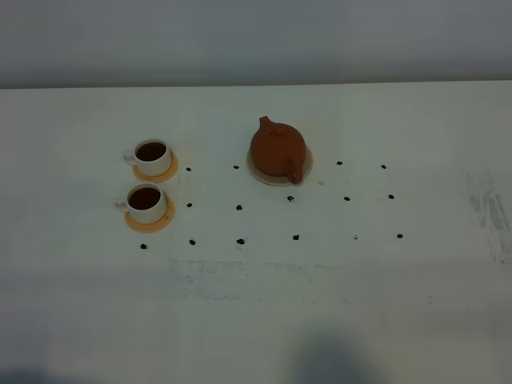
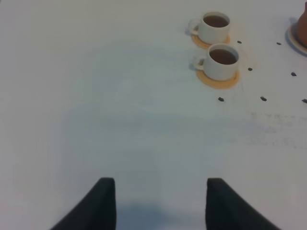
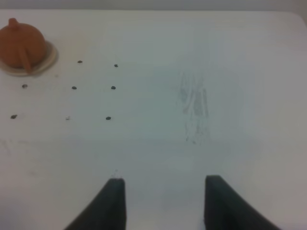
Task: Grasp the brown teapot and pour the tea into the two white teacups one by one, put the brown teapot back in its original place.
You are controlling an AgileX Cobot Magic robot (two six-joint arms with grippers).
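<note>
Only fingertips of each arm show: the left gripper (image 2: 160,203) has two matte black, wedge-shaped fingers with blunt squared tips; the right gripper (image 3: 164,201) looks identical, though blur hides any screws or markings

Lab-type test setup: bare white table (image 1: 416,304) with a grid of black dots (image 1: 239,208), plain wall (image 1: 256,40).
</note>
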